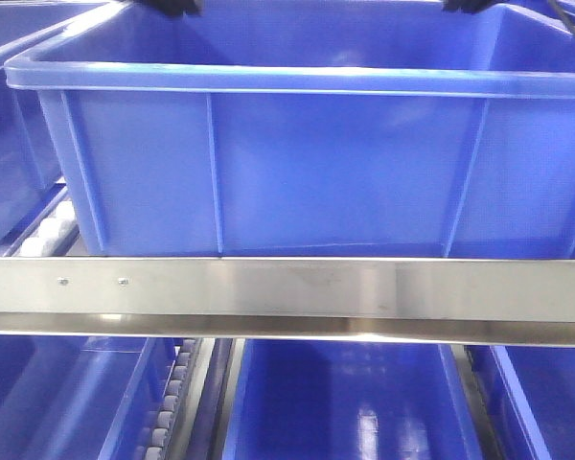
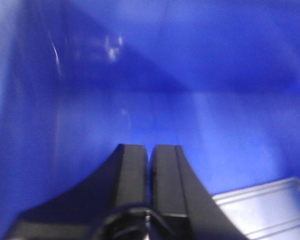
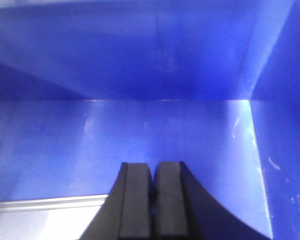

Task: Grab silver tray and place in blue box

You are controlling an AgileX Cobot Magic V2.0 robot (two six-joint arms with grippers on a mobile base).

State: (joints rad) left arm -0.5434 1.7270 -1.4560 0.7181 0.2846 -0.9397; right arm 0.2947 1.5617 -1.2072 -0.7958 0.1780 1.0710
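The blue box (image 1: pixel 345 172) fills the front view, and its side hides what is inside. Black parts of both arms reach over its far rim at the top. In the left wrist view my left gripper (image 2: pixel 150 147) is down inside the blue box (image 2: pixel 215 75) with its jaws pressed together. The silver tray (image 2: pixel 270 205) runs off to the right from under its right finger. In the right wrist view my right gripper (image 3: pixel 153 164) is also shut, and the silver tray (image 3: pixel 45 220) runs off to the left from under its left finger. The pinch points themselves are hidden.
A brushed-metal rail (image 1: pixel 287 292) crosses in front of the box. Other blue crates sit below (image 1: pixel 355 402) and at the left (image 1: pixel 10 172). A strip of white rollers (image 1: pixel 168 402) runs between the lower crates.
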